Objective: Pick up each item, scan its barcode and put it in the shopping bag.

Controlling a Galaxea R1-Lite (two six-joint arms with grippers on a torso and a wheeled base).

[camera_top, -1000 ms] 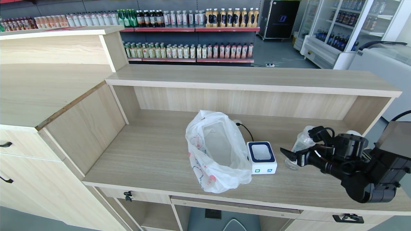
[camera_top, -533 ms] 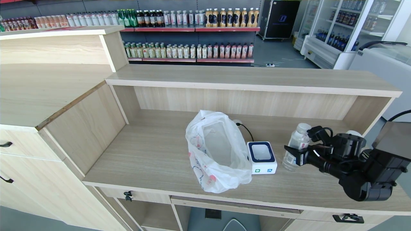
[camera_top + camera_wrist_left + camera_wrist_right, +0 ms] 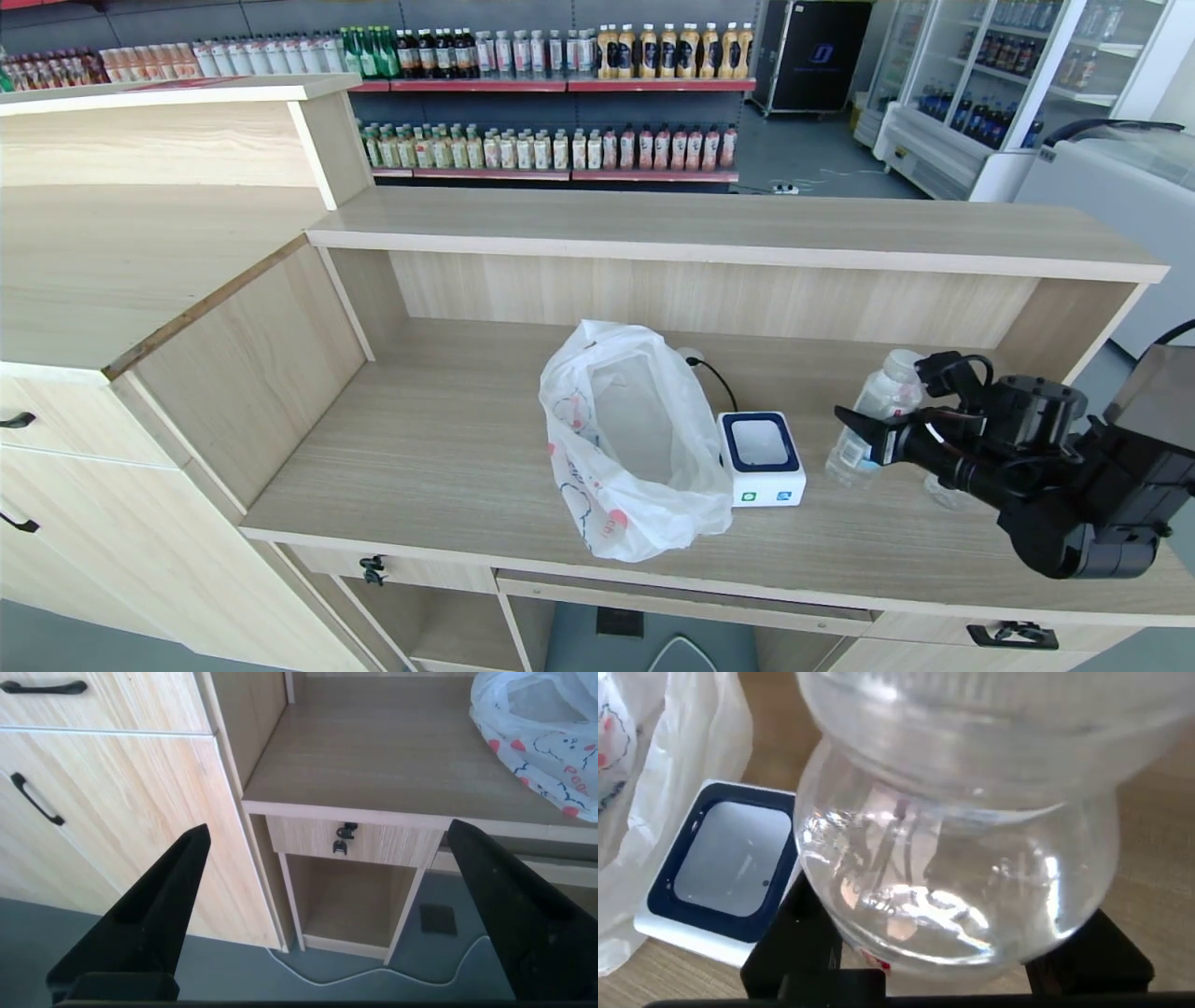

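A clear plastic bottle point(image 3: 873, 420) with a white cap leans at the right of the counter, and my right gripper point(image 3: 868, 437) is shut on its middle. In the right wrist view the bottle point(image 3: 952, 859) is held beside the white scanner point(image 3: 729, 868), with the black fingers point(image 3: 799, 952) on either side of it. The scanner point(image 3: 761, 457) with its dark-framed window sits just left of the bottle. Beside it stands the white shopping bag point(image 3: 625, 439), mouth open. My left gripper point(image 3: 318, 924) hangs open, high at the counter's left end, holding nothing.
The clear base of a second bottle point(image 3: 945, 492) pokes out behind my right arm. A black cable point(image 3: 714, 373) runs back from the scanner. A raised back shelf point(image 3: 728, 229) and side walls box in the counter point(image 3: 439, 448). Below its front edge is a locked drawer point(image 3: 355, 840).
My right gripper with the bottle has shifted a little up and to the right, and the bottle now leans more. The bag and scanner have not moved.
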